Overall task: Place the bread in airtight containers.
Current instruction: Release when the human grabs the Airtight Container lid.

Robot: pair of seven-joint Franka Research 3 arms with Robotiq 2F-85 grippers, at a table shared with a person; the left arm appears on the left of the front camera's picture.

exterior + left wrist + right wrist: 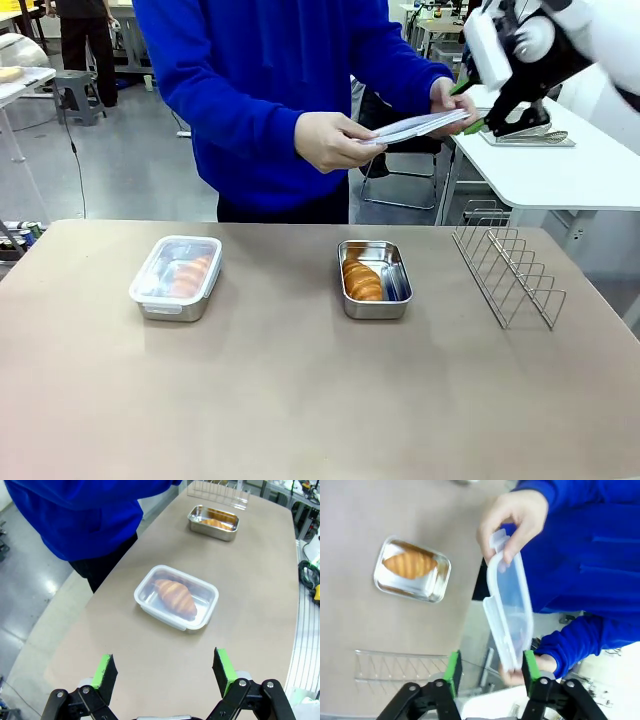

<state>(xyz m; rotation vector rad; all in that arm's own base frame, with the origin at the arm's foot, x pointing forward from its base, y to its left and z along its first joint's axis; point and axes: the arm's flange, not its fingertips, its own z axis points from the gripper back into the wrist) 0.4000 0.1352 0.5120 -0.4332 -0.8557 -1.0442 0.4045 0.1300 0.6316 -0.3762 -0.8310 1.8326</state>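
From the front, my right gripper [478, 108] hangs open at two o'clock beside the clear lid [418, 125] the person's two hands [330, 141] hold flat, above two steel containers: the lidded one [177, 277] at nine o'clock and the open one [374, 278] mid-table, one croissant [362, 280] inside. My left gripper [165, 672] is spread wide, the lidded croissant [175, 597] at twelve o'clock, lying slantwise. At my right wrist the lid runs lengthwise between my parted fingers [453, 667]; the person's hands are nearer the open container, I judge.

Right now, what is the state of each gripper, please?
Left gripper: open, holding nothing.
Right gripper: open beside the clear lid, which the person holds.
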